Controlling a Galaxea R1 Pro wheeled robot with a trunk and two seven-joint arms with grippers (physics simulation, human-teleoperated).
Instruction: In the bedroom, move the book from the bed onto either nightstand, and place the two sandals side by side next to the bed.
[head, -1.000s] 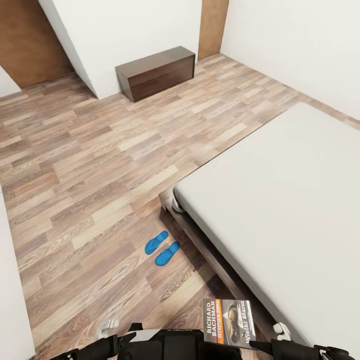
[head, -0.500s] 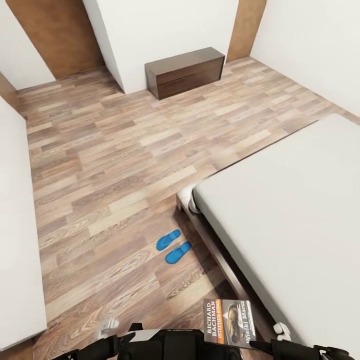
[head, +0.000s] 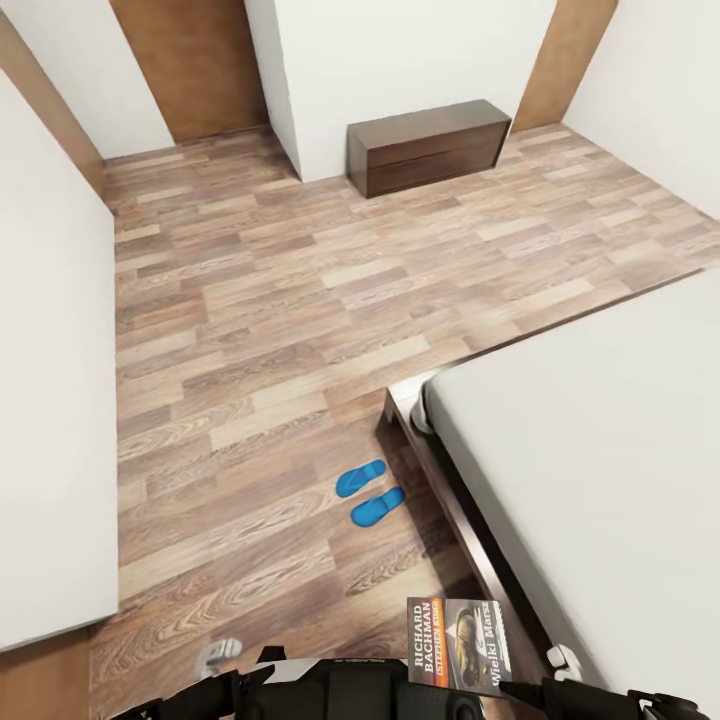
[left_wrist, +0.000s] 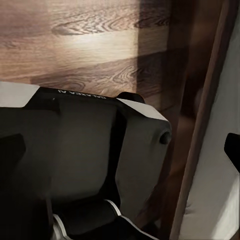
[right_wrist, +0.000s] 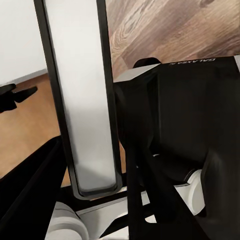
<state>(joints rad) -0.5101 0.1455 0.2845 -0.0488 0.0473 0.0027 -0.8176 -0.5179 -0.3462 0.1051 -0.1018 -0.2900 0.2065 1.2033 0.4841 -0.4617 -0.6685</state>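
Note:
The book (head: 458, 642), dark with an orange band and white "Richard Bachman" lettering, hangs low in front of my trunk. My right gripper (head: 510, 686) is shut on its lower corner. In the right wrist view the book (right_wrist: 82, 95) shows edge-on as a pale slab with dark borders. The two blue sandals (head: 360, 478) (head: 378, 507) lie side by side on the wood floor, close to the corner of the bed (head: 600, 450). My left arm (head: 175, 702) is folded at the lower edge of the head view, and its fingers cannot be made out.
A long low dark dresser (head: 430, 145) stands against the far white wall. A white wall (head: 50, 400) runs along the left side. The bed's dark frame (head: 455, 510) borders the open plank floor (head: 260, 330).
The whole head view has swung, so bed, sandals and dresser sit further right in it and the left wall takes more room. The book stays put in my right gripper.

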